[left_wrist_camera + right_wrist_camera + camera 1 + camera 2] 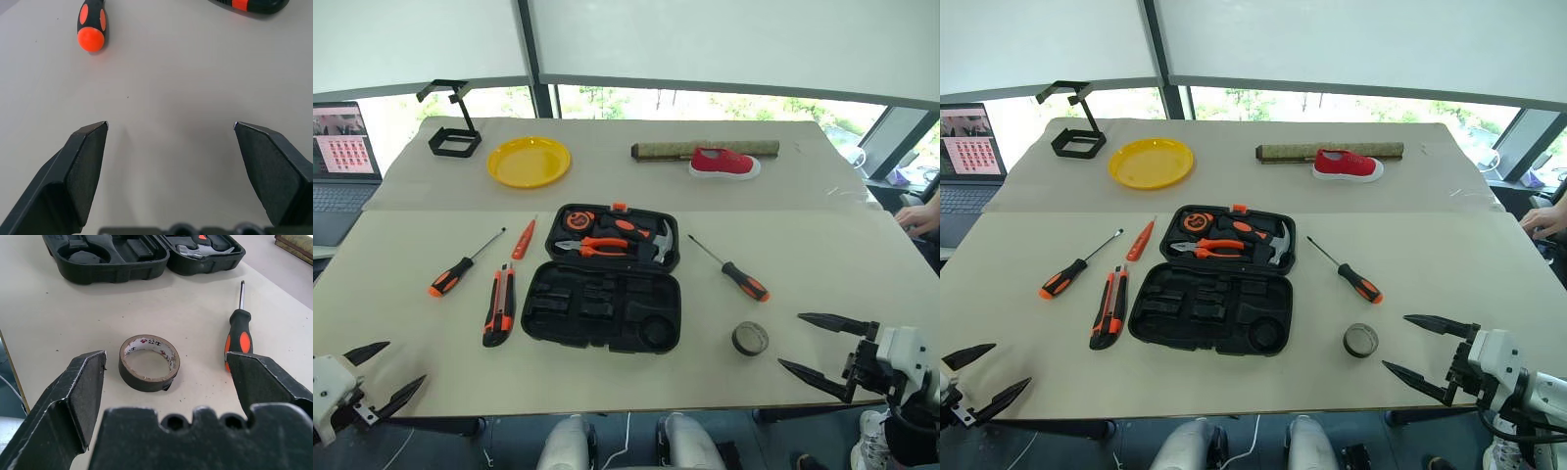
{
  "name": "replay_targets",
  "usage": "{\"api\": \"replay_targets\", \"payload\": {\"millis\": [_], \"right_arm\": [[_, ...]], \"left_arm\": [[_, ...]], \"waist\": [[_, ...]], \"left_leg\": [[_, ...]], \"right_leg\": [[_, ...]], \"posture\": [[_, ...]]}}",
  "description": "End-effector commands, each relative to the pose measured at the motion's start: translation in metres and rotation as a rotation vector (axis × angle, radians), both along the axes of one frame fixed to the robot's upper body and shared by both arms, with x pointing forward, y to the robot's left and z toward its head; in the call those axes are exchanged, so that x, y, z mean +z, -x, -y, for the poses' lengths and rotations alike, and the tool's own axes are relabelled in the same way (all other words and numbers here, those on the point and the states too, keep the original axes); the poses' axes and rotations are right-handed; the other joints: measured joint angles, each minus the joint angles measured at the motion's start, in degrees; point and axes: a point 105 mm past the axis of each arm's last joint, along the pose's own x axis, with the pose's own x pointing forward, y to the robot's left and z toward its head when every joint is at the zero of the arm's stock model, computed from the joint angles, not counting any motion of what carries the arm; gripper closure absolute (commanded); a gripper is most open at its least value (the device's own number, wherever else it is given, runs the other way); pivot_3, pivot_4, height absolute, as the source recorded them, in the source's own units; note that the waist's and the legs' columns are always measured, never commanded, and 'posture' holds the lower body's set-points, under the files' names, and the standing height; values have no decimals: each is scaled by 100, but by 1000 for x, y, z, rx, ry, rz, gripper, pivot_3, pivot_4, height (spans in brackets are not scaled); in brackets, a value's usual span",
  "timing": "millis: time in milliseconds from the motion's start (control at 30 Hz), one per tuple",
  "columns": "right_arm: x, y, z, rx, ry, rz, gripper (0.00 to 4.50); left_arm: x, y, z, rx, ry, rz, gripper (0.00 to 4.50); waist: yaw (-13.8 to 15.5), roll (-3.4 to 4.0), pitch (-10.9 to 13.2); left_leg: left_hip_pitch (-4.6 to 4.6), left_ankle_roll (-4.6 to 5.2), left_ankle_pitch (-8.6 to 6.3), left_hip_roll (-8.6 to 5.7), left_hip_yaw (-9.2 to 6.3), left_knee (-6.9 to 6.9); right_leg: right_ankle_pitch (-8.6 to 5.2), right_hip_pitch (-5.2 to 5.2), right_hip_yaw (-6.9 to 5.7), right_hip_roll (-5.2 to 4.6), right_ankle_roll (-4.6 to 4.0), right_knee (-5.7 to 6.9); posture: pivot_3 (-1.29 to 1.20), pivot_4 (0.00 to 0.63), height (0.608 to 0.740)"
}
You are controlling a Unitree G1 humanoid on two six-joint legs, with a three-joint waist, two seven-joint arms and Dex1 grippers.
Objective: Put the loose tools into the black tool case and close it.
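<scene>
The left pincer hovers low over the near left edge of the worktop, with its two fingers spread wide and nothing between them. Just ahead of it lies one long screwdriver, and beside that the slim orange tester screwdriver and the utility knife, which is close to the left side of the black tool case. The case lies open in the middle: the far half already holds pliers, a hammer and a tape measure, and the near half shows empty slots. To the right of the case lies the second screwdriver, and nearer to the robot the small tape roll. The right pincer is also fully open and empty, and it points at the tape roll, which lies just in front of its fingertips.

No loose tool is in the case yet, so the task seems to be at its first pick. The next move probably calls for the right pincer to go forward and down around the roll; whether the roll's round wall gives a firm hold is hard to judge from here.
</scene>
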Motion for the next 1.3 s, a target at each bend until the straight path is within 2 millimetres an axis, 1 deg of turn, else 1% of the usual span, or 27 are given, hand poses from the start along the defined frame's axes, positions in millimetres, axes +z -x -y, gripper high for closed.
{"api": "replay_targets", "payload": {"millis": [33, 100, 167, 233, 267, 333, 400, 467, 533, 600, 700, 800, 967, 1033, 1067, 1133, 1200, 1300], "right_arm": [[8, -3, -3, 8, -5, 44, 0], [8, -5, -6, 11, -14, 45, 0], [11, -10, -13, 10, -51, 48, 0], [22, -15, -27, 35, -100, 118, 0], [32, -17, -35, 49, -143, 176, 0], [46, -20, -45, 55, -224, 230, 0], [58, -21, -57, 83, -312, 231, 0], [73, -21, -64, 102, -399, 251, 0], [82, -20, -67, 111, -431, 271, 0], [82, -17, -70, 123, -413, 292, 0], [79, -13, -71, 135, -379, 325, 0], [76, -10, -69, 132, -356, 337, 0], [75, -4, -70, 134, -325, 286, 0], [79, -6, -68, 96, -328, 297, 0], [80, -5, -68, 86, -324, 300, 0], [78, -2, -69, 80, -312, 287, 0], [74, 2, -70, 84, -288, 272, 0], [73, 3, -63, 47, -278, 279, 0]], "left_arm": [[11, -7, 5, -7, 31, 23, 60], [22, -15, 10, 5, 110, 50, 60], [26, -16, 8, 38, 151, 44, 60], [29, -13, -1, 102, 188, 50, 60], [30, -11, -8, 154, 204, 59, 60], [27, -1, -23, 255, 224, 63, 60], [19, 12, -33, 349, 253, 46, 60], [14, 23, -43, 456, 306, 40, 60], [14, 26, -49, 536, 378, 54, 60], [16, 21, -43, 542, 442, 46, 60], [21, 3, -36, 527, 487, 1, 60], [36, -25, -30, 477, 487, -8, 60], [64, -92, -4, 320, 431, -116, 60], [69, -112, 3, 291, 408, -151, 60], [71, -122, 6, 280, 398, -162, 60], [71, -142, 12, 269, 371, -189, 60], [66, -159, 17, 253, 323, -207, 60], [49, -172, 18, 243, 222, -267, 60]], "waist": [[1, 0, 0], [4, -1, 0], [7, 0, 0], [-4, 0, 0], [-25, 0, 1], [-72, 3, 2], [-105, 8, 5], [-121, 8, 6], [-121, 1, 7], [-54, -13, 12], [53, -18, 13], [113, -19, 13], [147, -21, 12], [132, -27, 8], [101, -21, 10], [40, -9, 15], [-6, -9, 15], [-63, -9, 16]], "left_leg": [[0, 0, 0, 0, 0, 0], [0, 0, 0, 0, 0, 0], [1, 0, 0, 0, -1, 1], [1, 0, 0, 0, -1, 1], [1, 2, 2, 2, -2, 0], [1, 3, 2, 8, -1, 0], [2, 2, 1, 6, -1, -2], [2, 1, -4, 6, 0, -4], [0, 4, -9, 5, -1, -3], [0, 4, -9, 3, -6, -1], [7, 0, -11, 2, -16, 0], [8, -31, -28, -1, -16, 8], [9, -35, -21, -4, -10, 11], [7, -5, -3, -7, -6, 11], [3, -6, -2, -7, -5, 11], [5, -4, -1, -11, 0, 6], [3, -8, -3, -17, 0, 1], [-1, -25, -13, -7, 0, 1]], "right_leg": [[0, 0, 0, 0, 0, 0], [0, 1, 0, 0, 0, 0], [0, 1, -2, -1, 1, 1], [1, 1, -1, 0, 2, 3], [0, 0, 0, 4, 1, 4], [6, -3, 3, 15, 9, 9], [12, -3, 3, 13, 22, 12], [13, -4, 4, 10, 22, 10], [11, -3, 0, 7, 25, 9], [10, -4, -5, 4, 25, 9], [-8, -10, -19, 2, -5, 6], [-8, -5, -20, -1, -8, 7], [2, 1, -15, 6, -6, 15], [17, 9, -11, 7, 15, 18], [21, 7, -9, 9, 20, 17], [27, 6, -3, 12, 31, 18], [26, 2, -3, 25, 28, 21], [22, -3, 8, 53, 20, 21]], "posture": [[0, 150, 740], [0, 150, 740], [0, 150, 740], [0, 150, 740], [0, 150, 740], [0, 150, 740], [0, 150, 740], [0, 150, 740], [0, 150, 740], [0, 150, 740], [0, 150, 740], [0, 150, 740], [0, 150, 740], [0, 150, 740], [0, 150, 740], [0, 150, 740], [0, 150, 740], [0, 150, 740]]}}
